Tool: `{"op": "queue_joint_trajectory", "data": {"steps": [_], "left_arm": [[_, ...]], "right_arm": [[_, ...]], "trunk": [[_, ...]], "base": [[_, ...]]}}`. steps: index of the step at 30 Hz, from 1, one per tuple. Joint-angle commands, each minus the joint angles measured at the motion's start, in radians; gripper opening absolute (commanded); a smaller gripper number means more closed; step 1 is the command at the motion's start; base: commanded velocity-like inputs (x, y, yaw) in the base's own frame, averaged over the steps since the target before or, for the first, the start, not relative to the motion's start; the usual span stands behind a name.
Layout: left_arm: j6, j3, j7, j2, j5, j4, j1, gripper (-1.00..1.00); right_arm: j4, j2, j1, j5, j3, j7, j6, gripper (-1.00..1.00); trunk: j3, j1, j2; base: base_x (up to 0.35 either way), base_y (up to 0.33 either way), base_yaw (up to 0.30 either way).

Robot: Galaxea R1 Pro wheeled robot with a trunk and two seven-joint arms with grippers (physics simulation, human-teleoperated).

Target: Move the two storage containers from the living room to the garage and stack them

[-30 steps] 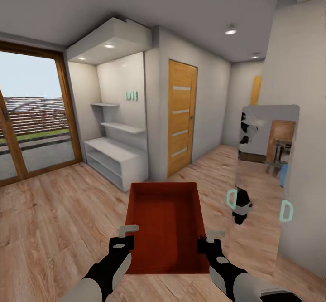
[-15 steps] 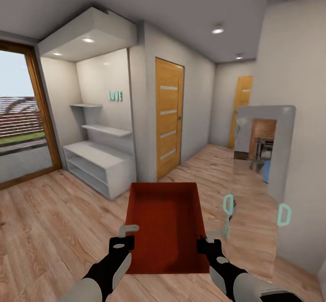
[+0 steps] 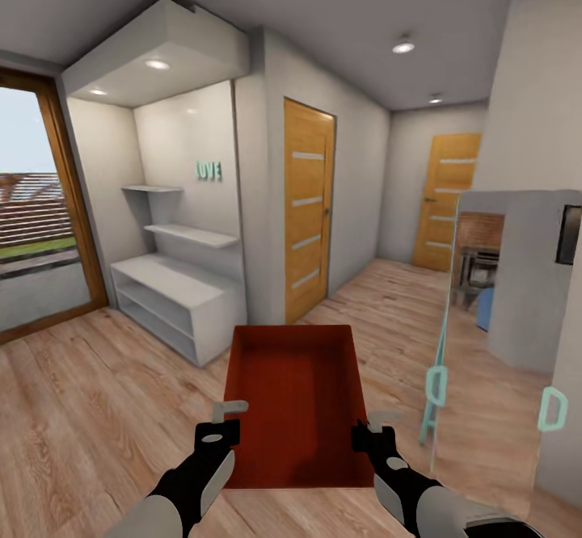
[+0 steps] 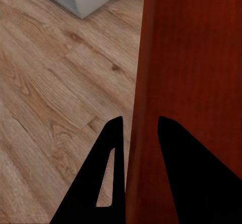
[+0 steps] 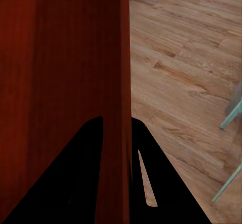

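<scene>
I carry one red-orange storage container (image 3: 297,401) low in front of me, open top up and empty inside. My left gripper (image 3: 229,418) is shut on its left wall, and in the left wrist view the black fingers (image 4: 113,173) straddle that thin red wall (image 4: 151,108). The right gripper (image 3: 373,427) is shut on the right wall, whose edge (image 5: 121,108) runs between the dark fingers (image 5: 91,173) in the right wrist view. Under the container lies light wood plank floor (image 3: 89,409).
A white shelf unit (image 3: 174,296) fills an alcove ahead left, beside a glass patio door (image 3: 36,231). One wooden door (image 3: 309,207) is straight ahead, another (image 3: 451,199) ends a hallway. A standing mirror with teal handles (image 3: 436,388) stands close on my right.
The whole view has swung and advanced: the alcove and patio door slid left, the hallway's far door came into sight. The container stays held the same between both grippers.
</scene>
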Motion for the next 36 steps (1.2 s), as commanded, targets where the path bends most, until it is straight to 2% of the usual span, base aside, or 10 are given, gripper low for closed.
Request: {"op": "queue_joint_trajectory", "data": {"steps": [1, 15, 36], "left_arm": [[0.004, -0.001, 0.007, 0.000, -0.003, -0.008, -0.001, -1.00], [0.004, -0.001, 0.007, 0.000, -0.003, -0.009, -0.001, -1.00], [0.004, -0.001, 0.007, 0.000, -0.003, -0.009, -0.001, -1.00]], "right_arm": [[0.003, 0.004, 0.000, 0.007, -0.011, 0.002, -0.001, -1.00], [0.003, 0.003, -0.001, 0.008, -0.011, 0.002, -0.001, -1.00], [0.003, 0.002, -0.001, 0.008, -0.011, 0.002, -0.001, -1.00]], "trunk": [[-0.002, 0.001, -0.001], [-0.002, 0.001, -0.001], [-0.002, 0.001, -0.001]], "base": [[0.317, 0.180, 0.000], [0.317, 0.181, -0.017], [0.317, 0.181, -0.274]]}}
